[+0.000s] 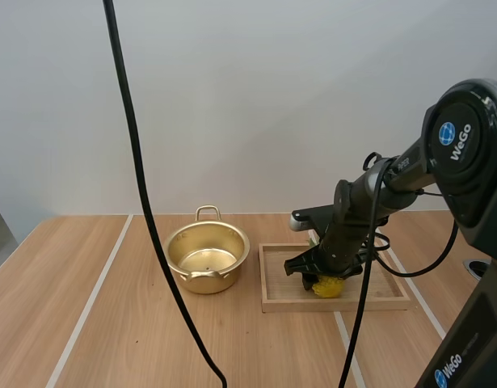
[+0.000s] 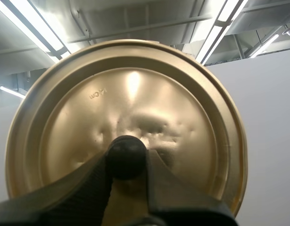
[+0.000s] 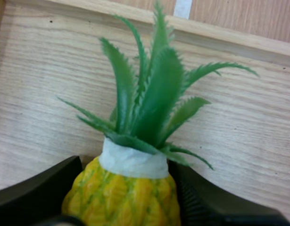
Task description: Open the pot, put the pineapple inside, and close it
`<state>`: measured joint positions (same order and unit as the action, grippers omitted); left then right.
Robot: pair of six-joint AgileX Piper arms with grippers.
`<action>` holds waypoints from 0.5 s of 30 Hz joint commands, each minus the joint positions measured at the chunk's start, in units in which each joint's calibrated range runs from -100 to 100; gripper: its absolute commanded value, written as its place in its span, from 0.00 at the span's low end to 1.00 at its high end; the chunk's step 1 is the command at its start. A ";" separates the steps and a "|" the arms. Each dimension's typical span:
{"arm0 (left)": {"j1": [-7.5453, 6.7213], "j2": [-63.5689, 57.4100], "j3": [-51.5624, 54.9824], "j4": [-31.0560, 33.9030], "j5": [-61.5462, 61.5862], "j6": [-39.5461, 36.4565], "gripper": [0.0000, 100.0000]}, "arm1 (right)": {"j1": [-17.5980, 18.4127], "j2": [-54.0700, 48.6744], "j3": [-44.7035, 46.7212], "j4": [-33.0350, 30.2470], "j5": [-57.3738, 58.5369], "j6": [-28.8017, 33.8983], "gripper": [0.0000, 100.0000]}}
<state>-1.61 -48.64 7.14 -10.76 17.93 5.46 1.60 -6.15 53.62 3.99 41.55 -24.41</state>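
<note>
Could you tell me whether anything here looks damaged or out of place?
Only the lid: its metal looks dimpled and dented around the knob pinched by the left gripper. Otherwise nothing stands out.

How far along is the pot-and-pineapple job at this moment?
Done: the pot stands open; the left gripper holds its lid by the knob. In hand: the right gripper has its jaws on the pineapple in the wooden tray. Left: move it into the pot, then close.
</note>
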 commanded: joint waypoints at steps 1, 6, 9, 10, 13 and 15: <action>-0.19 -0.23 -0.43 -0.54 -1.15 -0.09 0.00 | -0.22 -1.03 0.12 -0.47 -1.41 -0.56 0.00; -0.19 -0.23 -0.43 -0.54 -1.15 -0.09 0.00 | -0.22 -8.35 0.12 2.79 -8.93 -4.10 0.00; -0.19 -0.23 -0.43 -0.54 -1.15 -0.09 0.00 | -0.22 -13.58 0.12 6.98 -12.43 -7.70 0.00; -0.19 -0.23 -0.43 -0.54 -1.15 -0.09 0.00 | -0.22 -15.19 0.12 8.01 -13.75 -8.62 0.00; -0.19 -0.23 -0.43 -0.54 -1.15 -0.09 0.00 | -0.22 -19.23 0.12 9.67 -17.97 -9.52 0.00; -0.19 -0.23 -0.43 -0.54 -1.15 -0.09 0.00 | -0.22 -21.39 0.12 9.90 -20.40 -9.52 0.00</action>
<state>-1.61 -48.64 7.14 -10.76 17.93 5.46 1.60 -24.94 53.74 12.88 24.47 -32.97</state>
